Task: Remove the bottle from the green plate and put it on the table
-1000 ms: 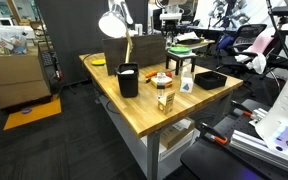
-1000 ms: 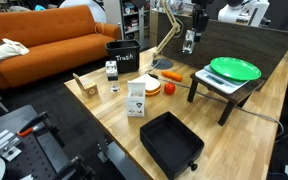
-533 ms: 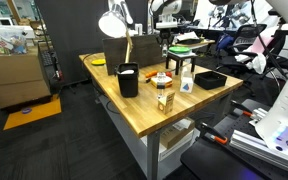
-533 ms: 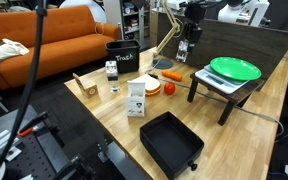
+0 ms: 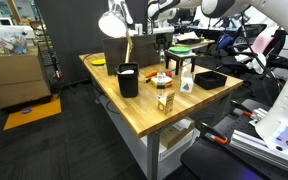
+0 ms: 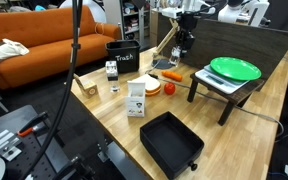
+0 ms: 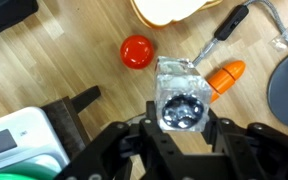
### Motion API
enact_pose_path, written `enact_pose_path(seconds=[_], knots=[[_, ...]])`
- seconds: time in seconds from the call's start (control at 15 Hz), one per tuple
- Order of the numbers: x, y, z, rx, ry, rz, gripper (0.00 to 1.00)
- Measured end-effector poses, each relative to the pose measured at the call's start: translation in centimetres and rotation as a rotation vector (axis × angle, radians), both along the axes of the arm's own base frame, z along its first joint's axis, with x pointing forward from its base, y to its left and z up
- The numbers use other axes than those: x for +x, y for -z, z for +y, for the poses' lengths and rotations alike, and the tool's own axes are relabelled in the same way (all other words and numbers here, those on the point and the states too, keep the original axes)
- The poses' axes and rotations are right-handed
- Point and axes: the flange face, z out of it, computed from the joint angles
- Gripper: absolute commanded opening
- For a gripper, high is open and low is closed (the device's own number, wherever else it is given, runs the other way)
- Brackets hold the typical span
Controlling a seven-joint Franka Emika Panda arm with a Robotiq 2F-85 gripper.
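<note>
Bottle [image 7: 181, 95] held in the hand [image 7: 181, 118] above the tabletop [image 7: 54, 70], near a tomato [image 7: 136, 50] and carrot [image 7: 224, 76]; best lowered upright onto bare wood before release.

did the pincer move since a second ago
Yes. Holding the bottle, the pincer has shifted left in an exterior view, away from the green plate and toward the black trash bin.
</note>
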Motion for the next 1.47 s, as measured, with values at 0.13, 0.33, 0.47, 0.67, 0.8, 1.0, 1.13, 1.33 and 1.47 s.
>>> enact_pose_path(seconds=[0.13,0.33,0.47,0.67,0.8,1.0,1.13,1.33,1.47], knots=[[0.1,0.5,0.4,0.003,-0.009,0.011,0.18],[0.2,1.2,0.8,0.010,-0.021,0.022,0.18],[0.3,1.8,1.1,0.017,-0.031,0.026,0.43],[0.3,2.1,1.2,0.018,-0.032,0.029,0.43],[0.3,2.1,1.2,0.018,-0.032,0.029,0.43],[0.3,2.1,1.2,0.018,-0.032,0.030,0.18],[0.3,2.5,1.2,0.018,-0.029,0.035,0.18],[0.0,5.3,1.5,0.012,-0.017,0.071,0.18],[-0.2,7.9,2.4,0.011,-0.013,0.104,0.18]])
